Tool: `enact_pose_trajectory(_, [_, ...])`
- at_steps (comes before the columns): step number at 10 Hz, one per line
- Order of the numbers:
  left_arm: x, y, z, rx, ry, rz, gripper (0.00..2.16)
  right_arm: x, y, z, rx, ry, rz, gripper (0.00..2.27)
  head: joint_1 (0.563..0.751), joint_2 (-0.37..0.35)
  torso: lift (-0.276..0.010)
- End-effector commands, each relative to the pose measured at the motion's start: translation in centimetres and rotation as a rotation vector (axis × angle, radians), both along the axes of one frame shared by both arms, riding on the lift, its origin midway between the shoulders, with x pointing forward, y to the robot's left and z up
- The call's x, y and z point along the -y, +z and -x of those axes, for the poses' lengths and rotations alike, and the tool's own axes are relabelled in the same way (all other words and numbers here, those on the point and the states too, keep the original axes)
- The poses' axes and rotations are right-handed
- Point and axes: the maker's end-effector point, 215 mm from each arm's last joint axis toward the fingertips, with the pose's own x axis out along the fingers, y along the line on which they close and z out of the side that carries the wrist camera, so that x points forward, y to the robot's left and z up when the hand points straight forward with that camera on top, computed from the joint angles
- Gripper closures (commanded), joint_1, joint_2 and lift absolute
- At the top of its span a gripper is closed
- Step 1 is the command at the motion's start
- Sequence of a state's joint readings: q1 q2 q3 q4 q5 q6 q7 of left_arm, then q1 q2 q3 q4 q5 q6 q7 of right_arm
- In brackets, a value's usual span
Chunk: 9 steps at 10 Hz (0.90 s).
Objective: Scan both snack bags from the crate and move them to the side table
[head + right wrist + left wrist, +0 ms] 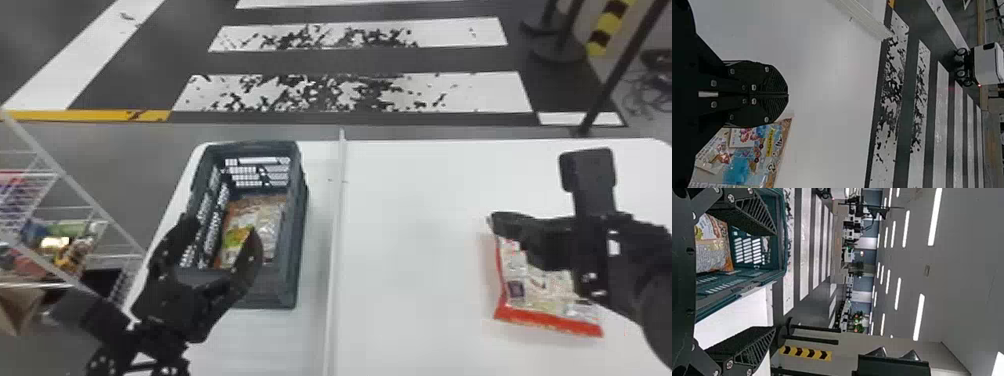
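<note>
In the head view, my left gripper (221, 231) stands open over the near part of the dark crate (294, 285), a finger to either side. One snack bag (274, 212) lies inside the crate, partly behind those fingers. From the left wrist, my left gripper (775, 281) has its fingers wide apart, with the crate (783, 246) and the bag (713, 246) beyond them. A second snack bag (537, 292), red-edged, lies on the white tabletop at the right, partly under my right gripper (495, 220). The right wrist view has that gripper (788, 94) shut and empty beside the bag (752, 160).
A raised white strip (336, 225) runs between the crate's side and the white surface (415, 225) at the right. Left of the crate stands a white wire rack (95, 215) with packaged goods. Black posts (615, 65) stand on the floor beyond the far right edge.
</note>
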<state>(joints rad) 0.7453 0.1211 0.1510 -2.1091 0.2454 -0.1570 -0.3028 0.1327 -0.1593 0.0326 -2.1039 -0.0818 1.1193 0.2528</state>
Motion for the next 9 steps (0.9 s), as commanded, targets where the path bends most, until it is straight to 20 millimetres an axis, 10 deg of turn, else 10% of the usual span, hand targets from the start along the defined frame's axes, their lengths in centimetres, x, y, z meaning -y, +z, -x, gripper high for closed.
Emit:
enact_pose_trajectory(1, [0.1, -0.1, 0.0, -0.002, -0.002, 0.002, 0.15, 2.4, -0.1, 1.0, -0.006, -0.031, -0.001, 2.25, 0.695, 0.084, -0.075])
enact_pose_trajectory(6, [-0.1, -0.2, 0.1, 0.006, 0.003, 0.001, 0.15, 6.7, -0.5, 4.4, 0.004, -0.074, -0.003, 2.20, 0.695, 0.034, -0.075])
enact_pose_trajectory(7, [-0.2, -0.3, 0.1, 0.005, 0.004, 0.002, 0.15, 7.6, 0.0, 5.2, 0.004, -0.085, -0.035, 1.76, 0.695, 0.012, -0.075])
enact_pose_trajectory(9, [0.2, -0.3, 0.1, 0.005, -0.004, 0.008, 0.15, 10.1, 0.2, 6.2, 0.012, -0.130, -0.037, 0.09, 0.695, -0.026, -0.075])
